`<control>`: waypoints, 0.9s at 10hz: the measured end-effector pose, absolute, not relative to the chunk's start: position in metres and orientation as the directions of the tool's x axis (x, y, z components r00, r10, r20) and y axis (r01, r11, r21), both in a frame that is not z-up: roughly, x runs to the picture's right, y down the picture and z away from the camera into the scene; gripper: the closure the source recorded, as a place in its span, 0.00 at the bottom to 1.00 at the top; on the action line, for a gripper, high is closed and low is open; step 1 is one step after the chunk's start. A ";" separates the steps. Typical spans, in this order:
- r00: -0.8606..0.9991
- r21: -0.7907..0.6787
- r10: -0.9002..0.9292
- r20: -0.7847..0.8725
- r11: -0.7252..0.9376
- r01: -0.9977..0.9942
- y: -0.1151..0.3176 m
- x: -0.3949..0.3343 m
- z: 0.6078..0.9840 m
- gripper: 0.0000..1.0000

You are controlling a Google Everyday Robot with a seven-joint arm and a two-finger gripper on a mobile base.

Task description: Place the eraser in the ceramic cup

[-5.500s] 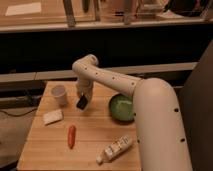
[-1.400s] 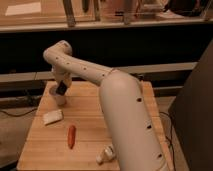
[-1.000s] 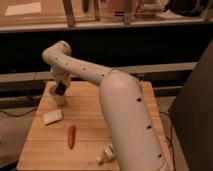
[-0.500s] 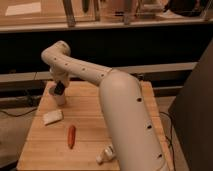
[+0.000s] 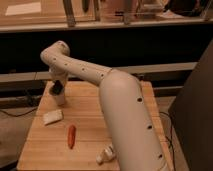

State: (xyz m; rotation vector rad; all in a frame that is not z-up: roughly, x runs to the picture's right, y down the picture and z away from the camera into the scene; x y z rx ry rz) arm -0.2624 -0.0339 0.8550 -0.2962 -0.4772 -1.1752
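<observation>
The ceramic cup is a small off-white cup at the back left of the wooden table. My gripper is white and hangs at the end of the white arm, right over the cup's mouth, hiding its rim. The black eraser shows as a dark block at the cup's mouth, below the gripper.
A pale whitish flat block lies in front of the cup. An orange carrot lies nearer the front. A white object lies at the front edge. My arm's bulk covers the table's right half.
Since 5.5 s ago the gripper has swung from the table's middle leftward to above the cup. Over the last second it has stayed there almost still.
</observation>
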 end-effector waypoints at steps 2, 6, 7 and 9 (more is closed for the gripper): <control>0.305 0.021 -0.808 0.505 0.365 0.931 -0.034 -0.262 0.854 0.20; 0.307 0.021 -0.807 0.504 0.367 0.930 -0.035 -0.262 0.851 0.20; 0.307 0.021 -0.808 0.504 0.367 0.930 -0.036 -0.262 0.850 0.20; 0.309 0.019 -0.808 0.502 0.367 0.930 -0.038 -0.260 0.847 0.20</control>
